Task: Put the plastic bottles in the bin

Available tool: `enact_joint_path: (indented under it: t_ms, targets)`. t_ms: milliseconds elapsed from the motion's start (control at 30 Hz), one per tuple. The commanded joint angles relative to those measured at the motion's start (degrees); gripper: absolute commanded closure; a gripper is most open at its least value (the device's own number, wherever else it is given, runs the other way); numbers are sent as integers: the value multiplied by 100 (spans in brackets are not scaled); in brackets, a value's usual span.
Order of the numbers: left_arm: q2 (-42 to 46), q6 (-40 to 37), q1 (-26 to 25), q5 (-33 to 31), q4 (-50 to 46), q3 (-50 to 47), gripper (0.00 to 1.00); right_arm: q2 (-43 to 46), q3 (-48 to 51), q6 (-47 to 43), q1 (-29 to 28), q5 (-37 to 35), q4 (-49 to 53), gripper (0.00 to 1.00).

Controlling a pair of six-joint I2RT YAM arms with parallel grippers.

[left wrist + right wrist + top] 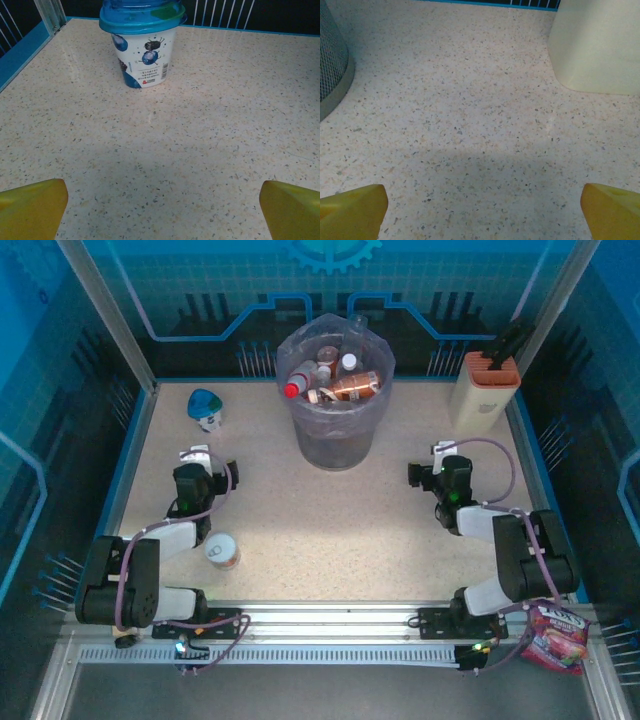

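The small plastic bottles [335, 380], clear ones with red caps and shiny copper-brown ones, lay piled inside the tall round grey bin [335, 440] lined with a translucent bag, which stood at the far middle of the speckled beige table [300, 520]. The left end effector [161, 207] stood wide and held nothing, facing a white cup with a blue lid [142, 45] near the far left corner. The right end effector [481, 210] was equally wide and held nothing, between the bin and a beige block with an orange slotted top [485, 390]. A short round tin [222, 551] sat beside the left arm.
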State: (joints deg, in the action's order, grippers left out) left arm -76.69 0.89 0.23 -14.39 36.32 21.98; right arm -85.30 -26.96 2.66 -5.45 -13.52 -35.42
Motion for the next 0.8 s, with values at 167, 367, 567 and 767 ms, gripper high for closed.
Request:
enact_joint_path:
  t_ms: [167, 367, 567, 767]
  targets:
    - [-5, -152, 65, 264, 132, 51, 1, -382, 560, -248, 42, 196, -1997, 0]
    - [-69, 398, 134, 716, 587, -77, 1, -303, 543, -137, 63, 45, -1851, 0]
    - [-896, 41, -101, 586, 744, 266, 1, -297, 546, -125, 76, 70, -1828, 0]
    - [-1219, -11, -150, 375, 1695, -26, 1, -301, 555, -121, 71, -4, -1840, 0]
